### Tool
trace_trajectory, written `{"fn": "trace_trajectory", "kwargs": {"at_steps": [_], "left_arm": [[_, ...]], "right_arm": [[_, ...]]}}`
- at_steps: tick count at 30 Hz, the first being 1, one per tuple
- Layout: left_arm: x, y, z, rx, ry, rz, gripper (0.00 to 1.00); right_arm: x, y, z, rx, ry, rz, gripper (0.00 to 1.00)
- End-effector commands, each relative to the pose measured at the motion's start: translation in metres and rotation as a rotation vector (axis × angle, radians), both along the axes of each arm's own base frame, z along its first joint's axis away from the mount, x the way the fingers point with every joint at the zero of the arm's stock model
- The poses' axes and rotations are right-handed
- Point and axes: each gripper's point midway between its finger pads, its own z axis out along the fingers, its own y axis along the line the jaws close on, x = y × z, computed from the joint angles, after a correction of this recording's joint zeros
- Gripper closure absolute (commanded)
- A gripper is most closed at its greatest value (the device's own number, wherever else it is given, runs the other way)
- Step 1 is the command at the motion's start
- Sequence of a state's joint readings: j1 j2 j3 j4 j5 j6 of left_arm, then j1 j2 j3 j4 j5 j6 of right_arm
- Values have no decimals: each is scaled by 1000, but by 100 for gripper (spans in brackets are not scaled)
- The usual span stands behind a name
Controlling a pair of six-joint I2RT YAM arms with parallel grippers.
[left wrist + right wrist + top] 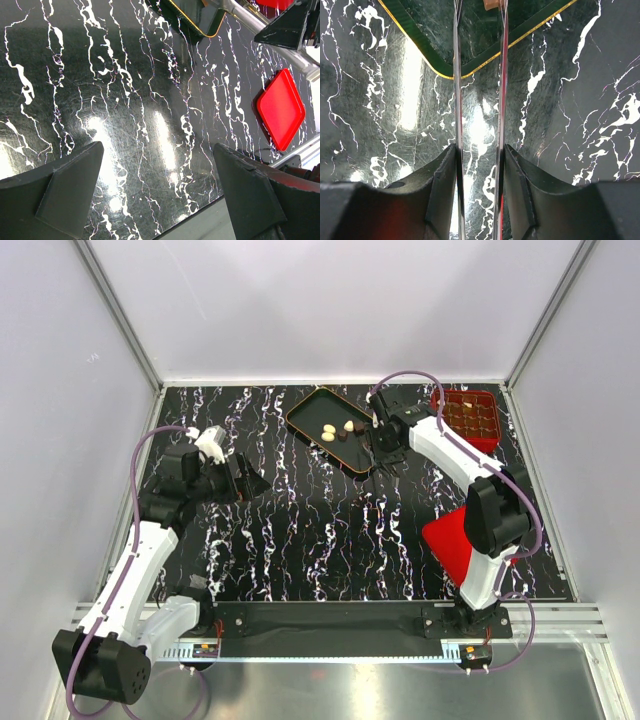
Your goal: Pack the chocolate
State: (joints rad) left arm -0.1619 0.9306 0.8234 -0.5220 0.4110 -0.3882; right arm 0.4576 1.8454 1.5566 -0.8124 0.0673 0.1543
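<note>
Several chocolates (pixel 340 430), cream and brown, lie in the black oblong tray with an orange rim (pixel 305 412). More sit in the cells of the red gridded box (pixel 467 418). My right gripper (pixel 385 448) hangs over the tray's near right edge, shut on clear tweezers (pixel 456 100). In the right wrist view the gripper (pixel 479 150) points the two blades at the tray (pixel 435 30). A light brown bit (pixel 492 4) shows at their tips on the top edge; I cannot tell if it is gripped. My left gripper (pixel 245 483) is open and empty over bare table, as the left wrist view (pixel 157 150) shows.
The flat red lid (pixel 450 540) lies at the right by the right arm's base and also shows in the left wrist view (pixel 281 108). The table is black marble with white veins. White walls close in the back and both sides.
</note>
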Motion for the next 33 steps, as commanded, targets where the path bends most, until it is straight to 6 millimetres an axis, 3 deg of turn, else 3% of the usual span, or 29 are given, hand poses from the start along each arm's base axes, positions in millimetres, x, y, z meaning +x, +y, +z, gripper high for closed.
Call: {"fn": "trace_trajectory", "kwargs": {"at_steps": [1, 18, 29, 33], "left_arm": [[6, 0, 10, 1, -60, -5, 1], [7, 1, 8, 5, -53, 2, 1], [7, 2, 9, 7, -54, 5, 1], [7, 2, 8, 7, -52, 5, 1]], "right_arm": [[7, 6, 28, 27, -98, 19, 53], [10, -7, 27, -47, -115, 12, 53], [12, 6, 9, -1, -82, 23, 54], [14, 7, 12, 0, -84, 27, 55]]}}
